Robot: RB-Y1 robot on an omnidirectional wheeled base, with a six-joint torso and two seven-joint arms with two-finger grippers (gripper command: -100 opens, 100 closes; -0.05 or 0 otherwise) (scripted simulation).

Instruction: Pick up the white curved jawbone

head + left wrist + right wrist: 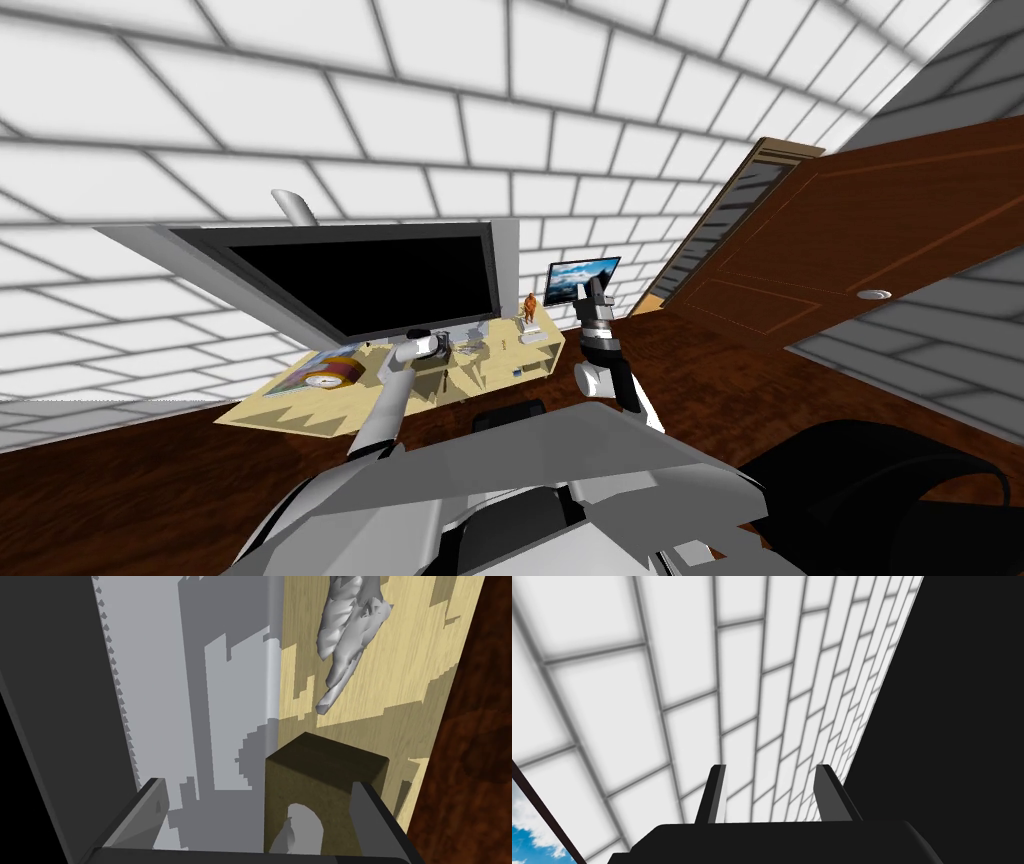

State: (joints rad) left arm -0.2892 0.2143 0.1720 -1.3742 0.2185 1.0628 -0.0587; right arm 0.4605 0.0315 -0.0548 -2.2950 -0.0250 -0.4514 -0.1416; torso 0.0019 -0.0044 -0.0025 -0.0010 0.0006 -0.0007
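Since L gripper (257,783) hangs w/ fingers apart at the dark block (325,776) (jawbone (350,641) lies beyond), closing now risks grabbing the block instead.

A pale wooden tabletop (290,410) carries a grey-framed black screen (360,280), a colourful flat book (318,362) topped by a round orange item (328,379), possibly a clock, and a small orange figurine (529,306). A framed blue-sky picture (580,280) stands just beyond the figurine. A dark olive block with an arched hollow (325,771) sits beside the screen's base.
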